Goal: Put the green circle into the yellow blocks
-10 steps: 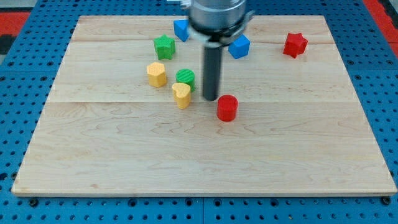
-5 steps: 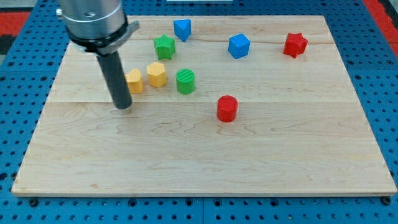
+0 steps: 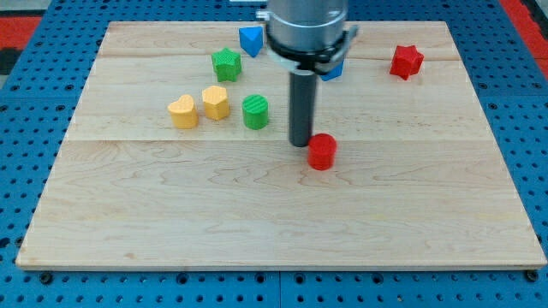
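The green circle (image 3: 254, 112) stands left of centre on the wooden board. Two yellow blocks lie to its left: a yellow hexagon-like block (image 3: 215, 102) close by and a yellow heart (image 3: 181, 112) further left. My tip (image 3: 300, 142) is to the right of the green circle, with a gap between them. It touches or almost touches the upper left side of the red cylinder (image 3: 322, 152).
A green star (image 3: 226, 63) lies above the yellow blocks. A blue triangle-like block (image 3: 250, 38) is at the view's top. A blue cube (image 3: 335, 68) is partly hidden behind the rod. A red star (image 3: 407, 61) lies at the upper right.
The rod has swung from the left of the yellow heart to the right, beside the red cylinder. The red cylinder has shifted slightly right and down. Earlier the yellow heart was moved to the left.
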Robot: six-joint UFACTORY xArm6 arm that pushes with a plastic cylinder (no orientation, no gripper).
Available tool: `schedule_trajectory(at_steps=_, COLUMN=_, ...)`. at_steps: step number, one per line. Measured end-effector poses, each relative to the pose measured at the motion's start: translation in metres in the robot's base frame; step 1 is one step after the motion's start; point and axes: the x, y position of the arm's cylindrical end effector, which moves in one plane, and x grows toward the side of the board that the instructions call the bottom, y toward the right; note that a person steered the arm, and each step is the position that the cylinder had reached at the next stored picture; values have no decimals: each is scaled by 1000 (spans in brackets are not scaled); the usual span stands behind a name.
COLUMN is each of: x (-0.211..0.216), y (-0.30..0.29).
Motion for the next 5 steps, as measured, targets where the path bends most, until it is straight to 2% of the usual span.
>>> schedule_trajectory(at_steps=1, x=-25, y=27)
schedule_trajectory(at_steps=2, x=-38, y=-6)
schedule_trajectory(at_steps=3, x=-72, y=-101)
schedule_trajectory(at_steps=5, x=-124, y=-152)
